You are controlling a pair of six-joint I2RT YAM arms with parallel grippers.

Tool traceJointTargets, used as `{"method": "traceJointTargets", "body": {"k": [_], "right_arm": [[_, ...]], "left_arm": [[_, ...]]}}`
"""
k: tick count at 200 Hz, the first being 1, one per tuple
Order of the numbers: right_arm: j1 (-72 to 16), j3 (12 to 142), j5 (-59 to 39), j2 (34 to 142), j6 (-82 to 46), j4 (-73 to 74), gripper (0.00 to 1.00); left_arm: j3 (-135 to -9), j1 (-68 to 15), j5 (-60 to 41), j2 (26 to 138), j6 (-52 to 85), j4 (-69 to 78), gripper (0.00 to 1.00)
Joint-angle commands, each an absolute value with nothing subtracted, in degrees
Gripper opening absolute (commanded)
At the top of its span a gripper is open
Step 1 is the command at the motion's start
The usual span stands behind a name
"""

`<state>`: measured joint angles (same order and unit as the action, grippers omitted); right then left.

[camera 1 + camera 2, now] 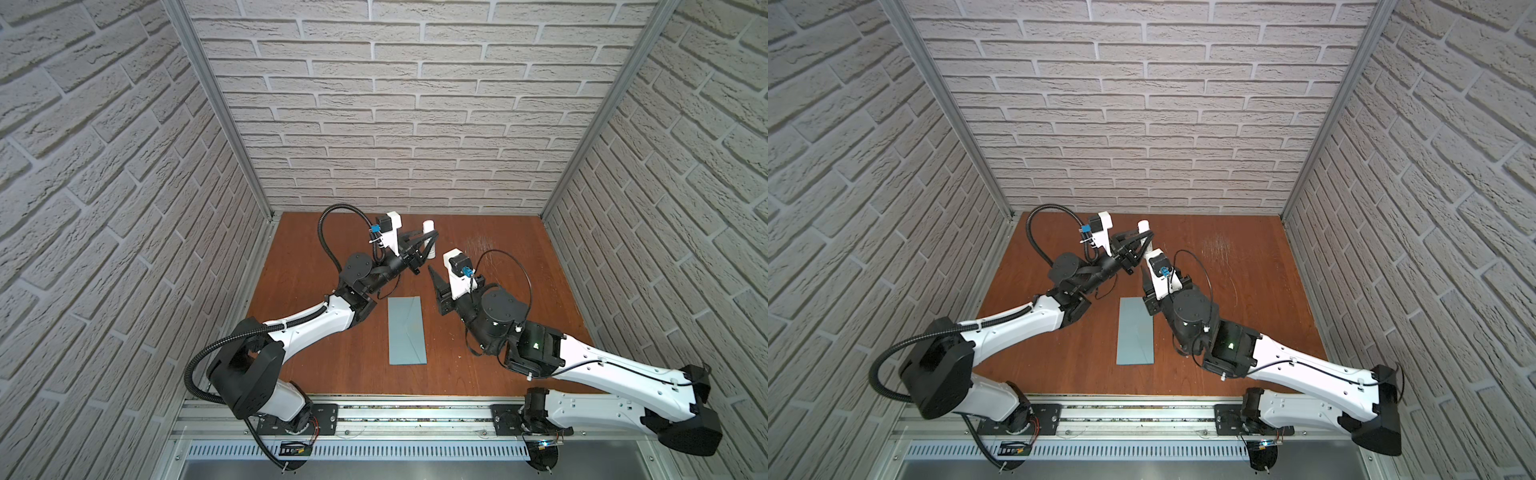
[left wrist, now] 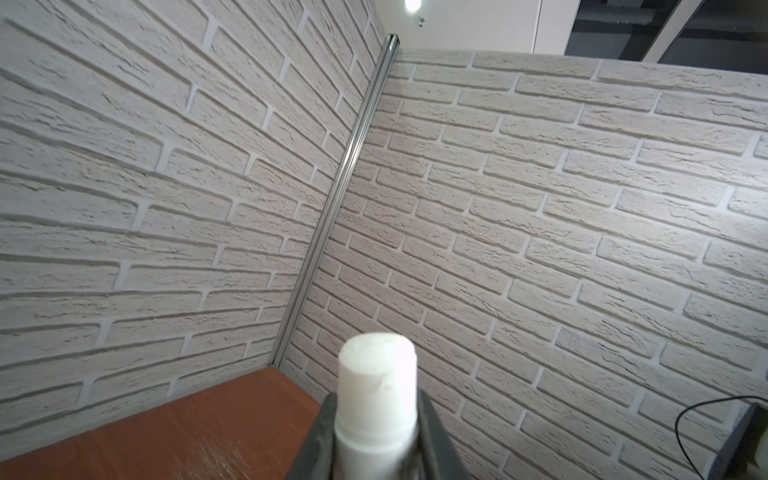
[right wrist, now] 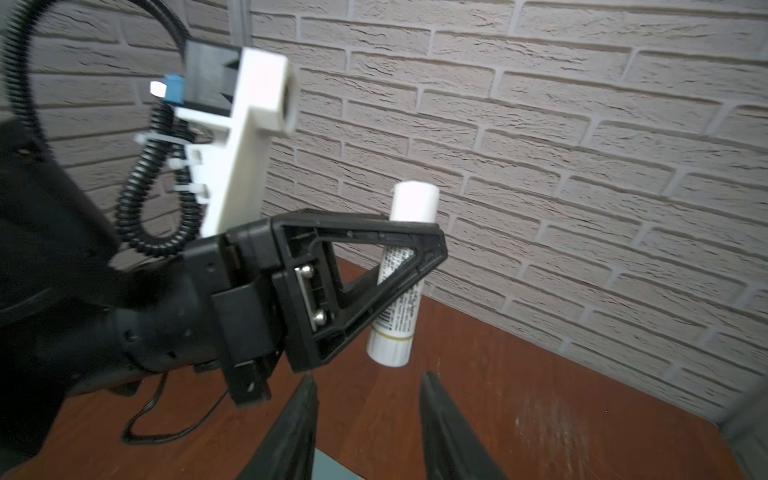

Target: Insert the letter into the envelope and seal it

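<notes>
Top view: envelope point(image 1: 407, 330) lies seemingly just beside right claw point(image 1: 435, 286).

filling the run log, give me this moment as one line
left claw: shut on white stick, above table | right claw: open, empty | envelope: flat on table | letter: not visible

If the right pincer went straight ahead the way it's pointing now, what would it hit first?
Probably the lower end of the glue stick, held tilted in the left pincer, directly ahead of the open right pincer. Depth is unclear, so it could slip just under the stick.
</notes>
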<state>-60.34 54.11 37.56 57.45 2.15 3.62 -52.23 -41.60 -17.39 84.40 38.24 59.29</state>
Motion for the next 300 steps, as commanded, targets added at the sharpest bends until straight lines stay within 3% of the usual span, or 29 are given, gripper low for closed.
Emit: {"method": "traceJointTargets", "body": {"k": [1,71,117,177,252,300], "right_arm": [[-53.8,51.2,21.3,53.1,-2.8,2.3,0.46],[-35.8,47.6,-14.5,52.4,-10.5,8.8,0.51],[-31.2,45.2,-26.7,56.2,-16.4,21.6,0.57],[-29.9,44.5,-30.7,60.9,-20.8,30.5,0.58],[-29.5,44.6,-34.6,62.7,-21.9,32.8,0.40],[-29.5,44.5,-35.6,62.6,-21.5,32.3,0.42]], "left_arm": [[-55.3,-39.5,-26.1,84.2,41.8,61.8,0.00],[-57.1,-34.4,-40.4,88.6,59.9,80.3,0.00],[-57.4,-35.2,-44.1,88.9,60.2,80.3,0.00],[-57.7,-36.0,-45.1,89.2,60.3,80.3,0.00],[-58.0,-36.1,-44.8,89.9,60.3,80.3,0.00],[-58.0,-36.1,-44.0,90.0,60.3,80.3,0.00]]}}
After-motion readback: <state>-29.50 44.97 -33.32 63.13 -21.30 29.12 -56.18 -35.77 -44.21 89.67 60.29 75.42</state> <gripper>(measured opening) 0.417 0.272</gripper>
